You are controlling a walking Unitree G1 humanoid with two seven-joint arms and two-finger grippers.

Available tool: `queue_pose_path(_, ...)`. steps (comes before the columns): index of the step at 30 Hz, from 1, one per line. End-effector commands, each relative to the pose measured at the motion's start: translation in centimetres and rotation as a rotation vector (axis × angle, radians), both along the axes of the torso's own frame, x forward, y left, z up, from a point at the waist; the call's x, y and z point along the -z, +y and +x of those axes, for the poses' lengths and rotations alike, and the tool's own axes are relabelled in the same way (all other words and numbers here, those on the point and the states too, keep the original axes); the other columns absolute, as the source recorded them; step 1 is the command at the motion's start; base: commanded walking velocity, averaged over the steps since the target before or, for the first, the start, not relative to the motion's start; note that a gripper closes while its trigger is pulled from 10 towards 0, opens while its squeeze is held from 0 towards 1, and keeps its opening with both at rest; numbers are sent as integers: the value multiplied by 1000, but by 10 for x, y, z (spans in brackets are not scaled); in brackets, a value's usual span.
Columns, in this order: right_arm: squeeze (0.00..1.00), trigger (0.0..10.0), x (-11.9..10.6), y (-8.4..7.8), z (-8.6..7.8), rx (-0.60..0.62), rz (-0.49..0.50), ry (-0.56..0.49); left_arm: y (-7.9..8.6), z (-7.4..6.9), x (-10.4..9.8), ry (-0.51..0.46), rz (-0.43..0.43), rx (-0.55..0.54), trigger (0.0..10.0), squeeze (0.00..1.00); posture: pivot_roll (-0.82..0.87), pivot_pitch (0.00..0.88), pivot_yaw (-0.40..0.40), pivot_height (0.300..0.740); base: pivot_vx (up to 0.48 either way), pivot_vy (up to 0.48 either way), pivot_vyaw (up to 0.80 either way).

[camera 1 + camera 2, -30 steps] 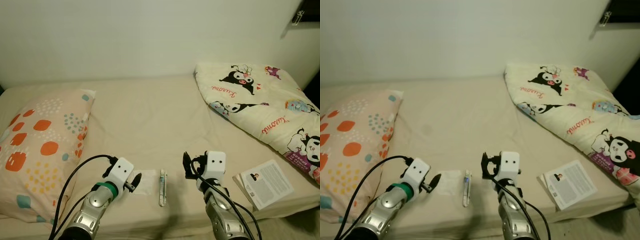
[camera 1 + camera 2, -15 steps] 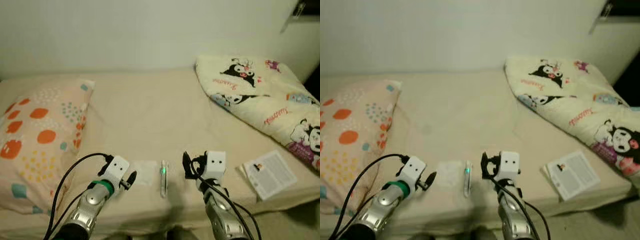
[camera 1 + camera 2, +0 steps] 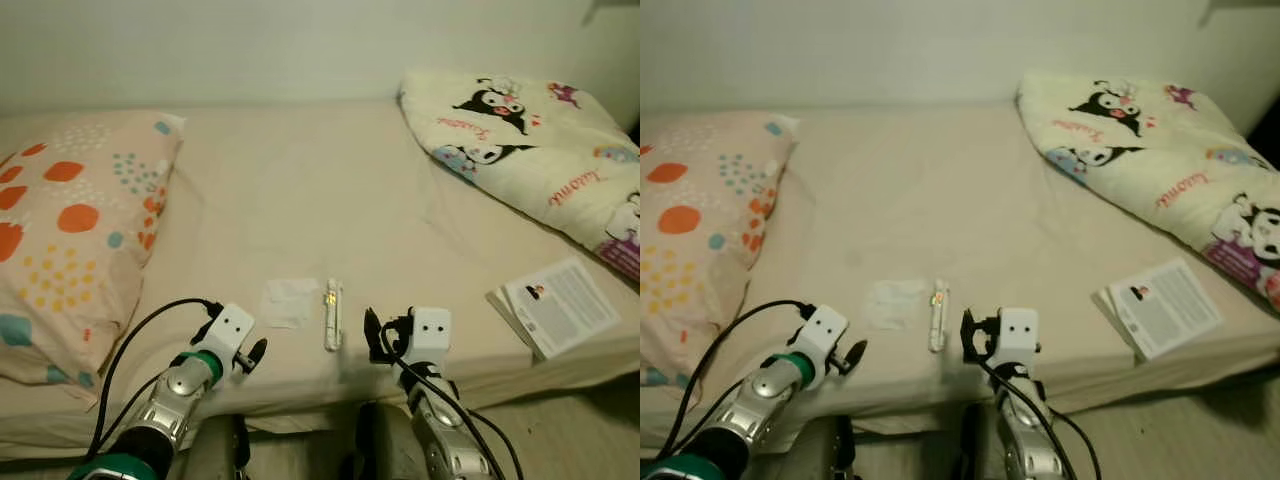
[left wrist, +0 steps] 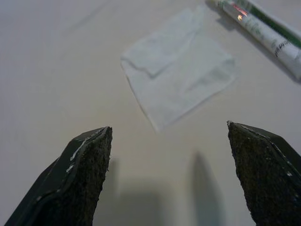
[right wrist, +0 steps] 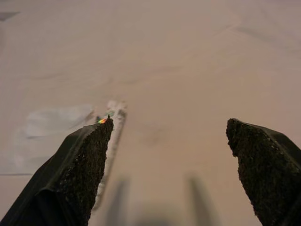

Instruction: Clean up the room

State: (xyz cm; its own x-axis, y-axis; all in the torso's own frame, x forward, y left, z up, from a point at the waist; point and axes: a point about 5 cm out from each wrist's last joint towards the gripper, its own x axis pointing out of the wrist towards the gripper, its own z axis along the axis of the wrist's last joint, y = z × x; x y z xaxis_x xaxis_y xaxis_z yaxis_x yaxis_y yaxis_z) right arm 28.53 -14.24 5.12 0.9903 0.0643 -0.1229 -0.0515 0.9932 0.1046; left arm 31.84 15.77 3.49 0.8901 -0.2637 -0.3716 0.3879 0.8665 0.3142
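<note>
Bed [image 3: 300,200], front edge: tissue [image 3: 288,301] flat, tube [image 3: 332,313] just beside it, apart. Left gripper [image 3: 252,355] near tissue, jaws apart, empty. Right gripper [image 3: 375,335] near tube, jaws apart, empty. Booklet [image 3: 555,305], possibly leaflet, at right edge. Pillow [image 3: 65,230] left, quilt [image 3: 540,150] right.

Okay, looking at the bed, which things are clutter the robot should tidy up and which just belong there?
To tidy:
- white tissue
- tube beside it
- booklet near the bed's edge

Belongs there:
- spotted pillow
- cartoon quilt
- bed sheet

Left gripper is open, facing the tissue; right gripper is open, near the tube.
</note>
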Motion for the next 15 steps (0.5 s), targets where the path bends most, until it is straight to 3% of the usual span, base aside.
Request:
queue_pose_path(1,0,10000,3,-1,-4,-4,-1,20,9,2,-1,2,1,-22,10000,0,-61,92,20,606,0,0,0)
queue_pose_path(2,0,10000,3,-3,-5,-4,-3,20,10,6,-5,-4,1,-23,10000,0,-65,105,16,606,0,0,0)
queue_pose_path(3,0,10000,2,-4,-6,-6,-5,20,11,8,-8,-10,1,-20,10000,110,-72,120,10,606,0,0,0)
queue_pose_path(5,0,10000,2,-5,-6,-7,-6,19,11,10,-10,-14,1,-16,10000,110,-73,123,8,606,0,0,0)
queue_pose_path(6,0,10000,1,-5,-8,-11,-9,20,12,12,-12,-12,2,-16,10000,1000,-77,132,3,606,0,0,0)
queue_pose_path(10,0,10000,-2,-6,-11,-25,-12,17,18,16,-14,15,-34,-57,10000,1000,-96,152,-11,606,0,0,0)
queue_pose_path(13,0,10000,-15,-6,-10,-39,-9,-13,20,22,-20,46,-150,-84,10000,1000,-124,177,-29,606,0,0,0)
queue_pose_path(15,0,10000,-19,-5,-9,-44,-7,-26,22,24,-23,41,-157,-92,10000,1000,-128,180,-31,606,0,0,0)
